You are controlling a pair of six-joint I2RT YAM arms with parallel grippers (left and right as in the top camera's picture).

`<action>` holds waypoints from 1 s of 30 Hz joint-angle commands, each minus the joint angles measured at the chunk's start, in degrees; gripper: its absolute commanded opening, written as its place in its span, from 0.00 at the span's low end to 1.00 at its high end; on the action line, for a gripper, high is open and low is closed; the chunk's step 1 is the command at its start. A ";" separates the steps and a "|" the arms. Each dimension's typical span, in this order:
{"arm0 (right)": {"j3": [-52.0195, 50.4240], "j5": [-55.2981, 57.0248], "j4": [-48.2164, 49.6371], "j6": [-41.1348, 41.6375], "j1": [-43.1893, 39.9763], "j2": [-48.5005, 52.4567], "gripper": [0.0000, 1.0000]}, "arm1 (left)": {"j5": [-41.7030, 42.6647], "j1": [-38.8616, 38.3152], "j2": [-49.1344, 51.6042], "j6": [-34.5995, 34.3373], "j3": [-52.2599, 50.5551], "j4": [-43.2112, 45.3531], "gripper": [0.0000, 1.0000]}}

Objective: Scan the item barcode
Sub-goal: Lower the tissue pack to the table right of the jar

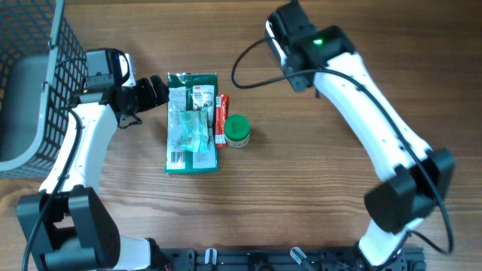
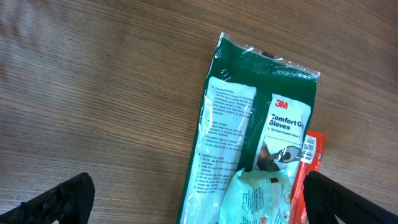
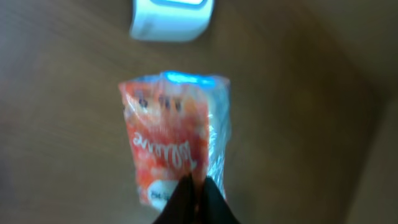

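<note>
Wooden table (image 1: 301, 196), both arms over it.
We see the right gripper (image 3: 194, 194) pinching a crinkly orange-red plastic packet (image 3: 171, 137) by one end, toward the table's far edge, near a white rounded plastic box (image 3: 174, 18); the left gripper (image 1: 161, 92) has its fingers spread wide just beside a flat green glove packet (image 1: 192, 124) mid-table.

Left arm (image 1: 71, 154): comes up from the near left corner, elbow bent, wrist turned to point right. Left gripper (image 1: 156, 92): jaws spread wide; the wrist view shows only its dark fingertips (image 2: 59, 199), at the bottom corners. Right arm (image 1: 376, 120): reaches from the near right base to the far side, forearm slanting left. Right gripper (image 3: 196, 199): jaws closed, pinching a sachet (image 3: 174, 143) by its edge.
</note>
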 commanded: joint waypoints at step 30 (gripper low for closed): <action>-19.65 -20.11 -3.48 33.09 -0.70 -0.09 0.64 | -0.39 0.50 -0.63 0.50 0.74 0.20 1.00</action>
